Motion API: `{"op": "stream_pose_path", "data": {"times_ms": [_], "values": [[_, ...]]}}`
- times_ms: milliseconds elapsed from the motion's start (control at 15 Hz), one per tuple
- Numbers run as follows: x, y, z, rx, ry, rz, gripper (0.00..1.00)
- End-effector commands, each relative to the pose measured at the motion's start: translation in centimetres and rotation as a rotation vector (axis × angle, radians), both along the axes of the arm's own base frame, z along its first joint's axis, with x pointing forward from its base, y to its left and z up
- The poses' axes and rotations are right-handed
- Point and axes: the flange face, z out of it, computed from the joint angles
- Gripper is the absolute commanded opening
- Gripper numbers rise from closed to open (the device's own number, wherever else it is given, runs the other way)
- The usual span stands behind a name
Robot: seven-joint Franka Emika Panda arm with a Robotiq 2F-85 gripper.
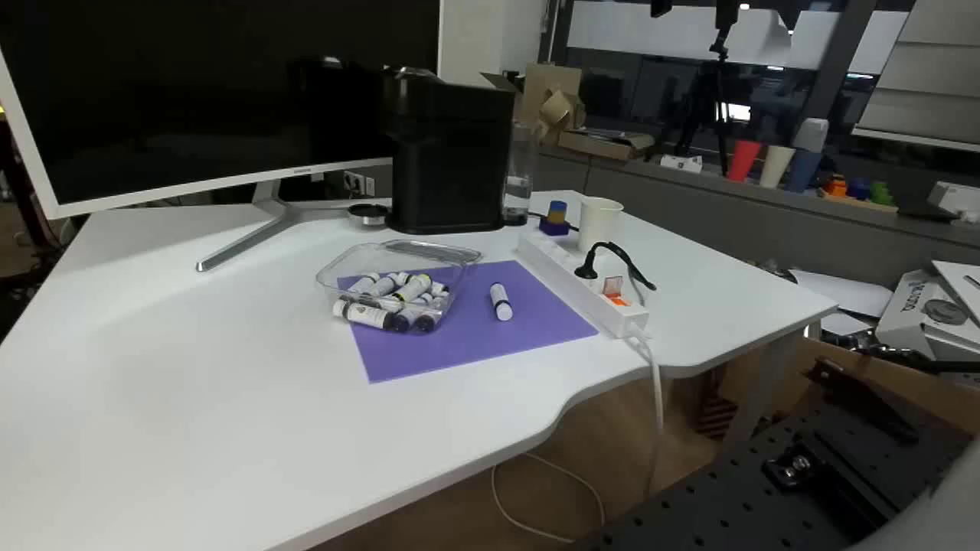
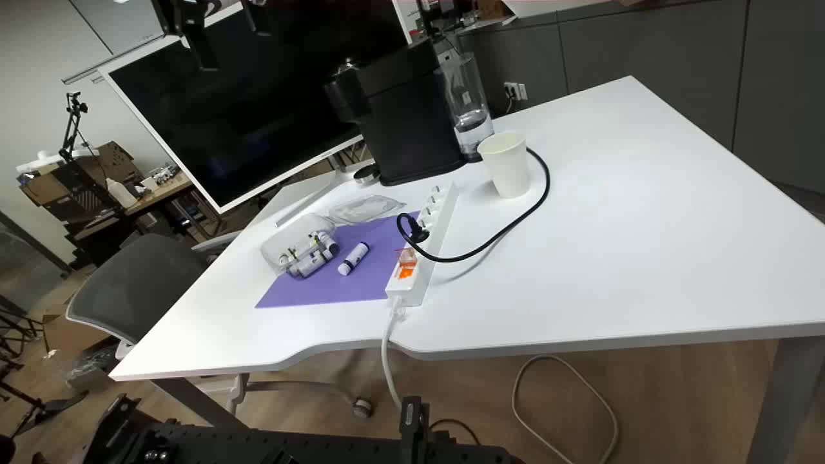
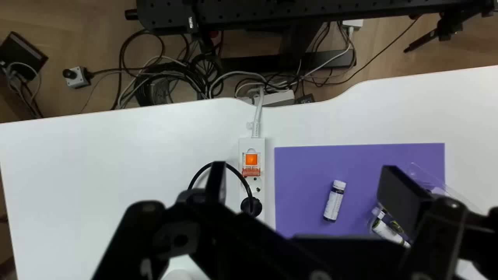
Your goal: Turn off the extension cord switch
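On the desk [image 2: 612, 225], a loose bottle [image 1: 501, 301] on a purple mat [image 1: 490, 348] near a clear tub [image 2: 278, 246] of bottles [image 1: 413, 288]; beyond, a black appliance [image 1: 452, 161] and monitor [image 1: 191, 92].

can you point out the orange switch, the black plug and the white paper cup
Orange switch [image 3: 251, 159]: wrist view, middle of its square face.
Black plug [image 3: 251, 207]: wrist view, on its round body.
White paper cup [image 2: 506, 170]: in an exterior view, on its outer wall below the rim.
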Motion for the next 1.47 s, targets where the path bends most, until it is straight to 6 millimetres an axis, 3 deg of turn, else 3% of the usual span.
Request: {"op": "stream_pose_path", "data": {"times_ms": [0,733,1067,1400], "values": [[0.0,0.0,0.0,0.000,-0.001,0.000,1.00],[0.2,0.5,-0.5,-0.032,-0.060,0.014,1.00],[0.5,1.1,-5.0,-0.109,-0.252,0.066,1.00],[-0.8,1.7,-11.7,-0.159,-0.409,0.073,1.00]]}}
